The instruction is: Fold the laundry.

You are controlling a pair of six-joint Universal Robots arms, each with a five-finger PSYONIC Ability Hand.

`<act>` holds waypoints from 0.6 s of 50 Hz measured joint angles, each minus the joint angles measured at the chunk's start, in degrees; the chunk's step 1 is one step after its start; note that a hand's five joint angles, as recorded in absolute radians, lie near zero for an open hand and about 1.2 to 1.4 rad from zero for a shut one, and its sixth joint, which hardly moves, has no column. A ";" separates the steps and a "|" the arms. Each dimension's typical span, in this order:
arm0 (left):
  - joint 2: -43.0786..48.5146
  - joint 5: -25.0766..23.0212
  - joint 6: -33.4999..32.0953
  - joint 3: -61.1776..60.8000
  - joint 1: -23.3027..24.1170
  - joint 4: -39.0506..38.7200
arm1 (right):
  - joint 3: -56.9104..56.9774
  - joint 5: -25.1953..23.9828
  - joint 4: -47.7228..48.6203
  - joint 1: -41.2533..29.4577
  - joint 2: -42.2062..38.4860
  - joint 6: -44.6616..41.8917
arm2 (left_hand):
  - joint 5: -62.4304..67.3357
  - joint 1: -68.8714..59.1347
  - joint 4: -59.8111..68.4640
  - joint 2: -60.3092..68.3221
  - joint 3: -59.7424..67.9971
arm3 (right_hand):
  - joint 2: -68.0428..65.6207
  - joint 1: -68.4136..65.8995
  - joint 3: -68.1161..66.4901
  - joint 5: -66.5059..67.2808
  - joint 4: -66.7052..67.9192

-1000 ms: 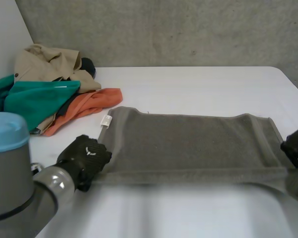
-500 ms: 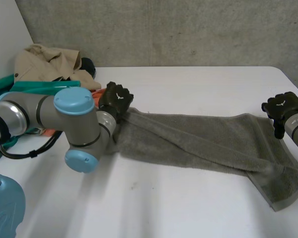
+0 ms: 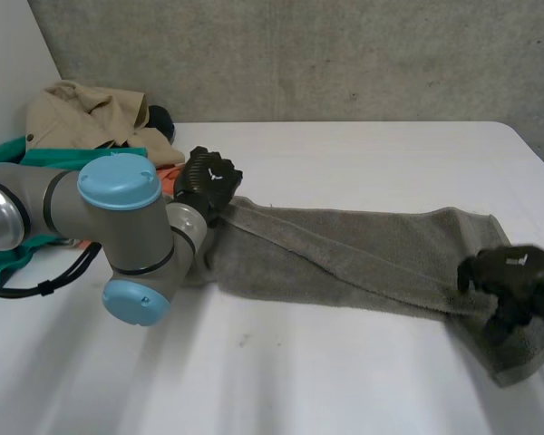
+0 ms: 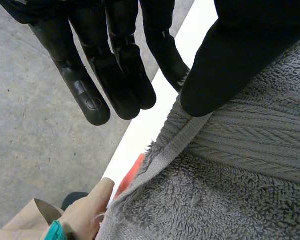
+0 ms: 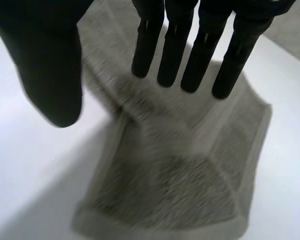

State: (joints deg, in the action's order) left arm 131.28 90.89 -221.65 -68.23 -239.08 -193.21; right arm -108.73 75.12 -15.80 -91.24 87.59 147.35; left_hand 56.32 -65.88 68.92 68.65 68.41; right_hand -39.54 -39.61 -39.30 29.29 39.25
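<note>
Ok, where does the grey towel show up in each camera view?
Head view: grey towel stretched across the white table between left hand and right hand.
Left wrist view: under the left hand's thumb.
Right wrist view: its end below the right hand's fingertips.
Shared landmark: the white table.

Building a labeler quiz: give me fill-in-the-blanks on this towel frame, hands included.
The towel on the white table is ___ in colour. The towel's end beside the clothes pile is at the robot's ___. The right hand, at the opposite end, has straight fingers, so it is ___.
Missing: grey; left hand; open.
</note>
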 measured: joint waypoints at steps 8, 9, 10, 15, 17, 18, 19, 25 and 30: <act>0.12 -0.01 1.48 -0.10 0.12 0.14 | -4.52 0.36 1.95 0.52 0.25 -4.94 | 0.00 0.00 0.00 0.00 0.00 | -5.40 -5.29 -5.60 5.63 5.68; 0.12 -0.01 1.68 -0.13 0.14 0.17 | -4.61 0.34 2.21 0.62 0.17 -5.46 | 0.00 0.00 0.00 0.00 0.00 | -4.10 -4.03 -4.36 4.53 4.54; 0.12 -0.01 1.74 -0.14 0.14 0.17 | -4.62 0.33 2.30 0.65 0.15 -5.59 | 0.00 0.00 0.00 0.00 0.00 | -3.52 -3.50 -3.97 4.01 4.19; 0.11 -0.01 2.33 -0.17 0.07 0.21 | -4.46 0.32 5.31 1.48 -1.05 -7.69 | 0.00 0.00 0.00 0.00 0.00 | 7.42 7.33 7.22 -8.24 -7.26; 0.12 -0.01 2.40 -0.20 0.01 0.24 | -4.26 0.50 7.25 1.78 -2.42 -8.46 | 0.00 0.00 0.00 0.00 0.00 | 10.62 10.63 10.23 -11.39 -10.33; 0.12 -0.01 2.41 -0.22 -0.03 0.24 | -4.11 0.62 8.36 1.91 -3.31 -8.86 | 0.00 0.00 0.00 0.00 0.00 | 12.06 11.78 11.62 -13.11 -11.80; 0.11 -0.01 2.42 -0.26 -0.09 0.25 | -3.95 0.74 9.44 2.02 -4.28 -9.23 | 0.00 0.00 0.00 0.00 0.00 | 12.33 12.05 11.93 -13.64 -12.29; 0.00 -0.01 2.40 -1.02 -0.61 0.36 | -2.96 0.99 13.27 2.19 -8.06 -10.30 | 0.00 0.00 0.00 0.00 0.00 | 12.33 12.05 12.07 -13.81 -12.45; -0.09 -0.01 2.36 -1.89 -1.11 0.45 | -1.48 0.95 15.75 2.08 -10.72 -10.60 | 0.00 0.00 0.00 0.00 0.00 | 13.06 12.76 12.86 -14.80 -13.41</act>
State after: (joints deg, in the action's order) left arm 131.20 90.88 -219.28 -70.12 -240.19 -192.76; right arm -110.21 76.07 -0.04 -89.15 76.86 136.75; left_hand 56.32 -65.88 68.92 68.65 68.41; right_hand -26.48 -26.85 -26.44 14.49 25.85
